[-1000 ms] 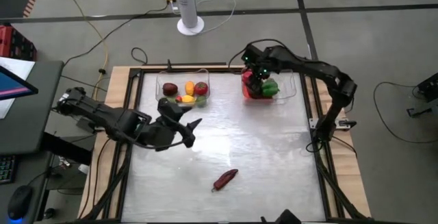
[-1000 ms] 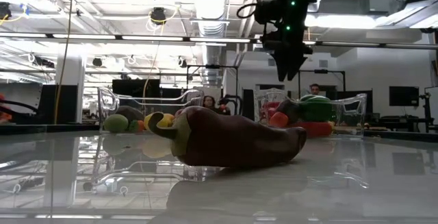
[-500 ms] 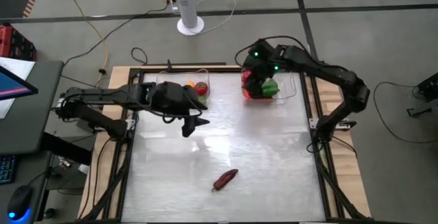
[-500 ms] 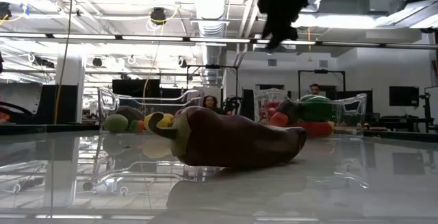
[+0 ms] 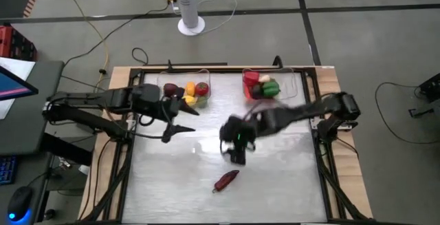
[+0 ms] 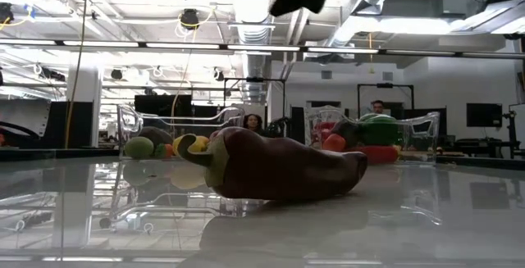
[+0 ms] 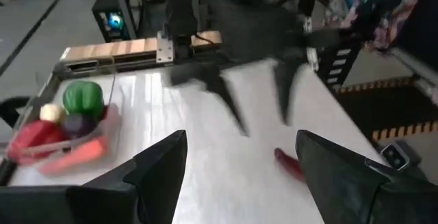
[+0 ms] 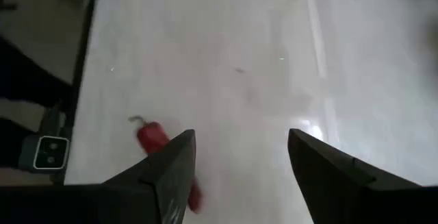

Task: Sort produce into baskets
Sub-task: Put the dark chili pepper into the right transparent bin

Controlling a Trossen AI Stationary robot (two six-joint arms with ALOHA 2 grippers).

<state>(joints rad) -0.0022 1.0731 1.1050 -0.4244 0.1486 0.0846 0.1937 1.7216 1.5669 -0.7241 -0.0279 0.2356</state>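
While one dark red chilli (image 5: 226, 180) lies alone on the white table (image 5: 275, 177), toward the near edge and well apart from both tubs, I see the rest of the produce already sitting in the two clear baskets along the far edge. The left basket (image 5: 165, 82) holds a dark purple piece, a yellow one, a red one and something green. The right basket (image 5: 292, 87) holds a red pepper (image 5: 250, 79), a green pepper (image 5: 270, 87) and a few darker pieces packed at its left end.

From table height the chilli (image 6: 279, 163) fills the middle of my picture, lying on its side with its pale stem end pointing left, and both baskets show behind it.

My right gripper (image 5: 236, 151) hangs over the middle of the table, above and just beyond the chilli, not touching it. Its own camera shows the two fingers (image 8: 164, 176) spread apart with nothing between them, and the chilli (image 8: 156, 142) on the table past one of them.

My left gripper (image 5: 177, 120) is just in front of the left basket, over bare table. Its fingers (image 7: 154, 166) also stand apart and empty; past them I see the right arm (image 7: 233, 39), blurred, and the right basket (image 7: 109, 125) with its produce.
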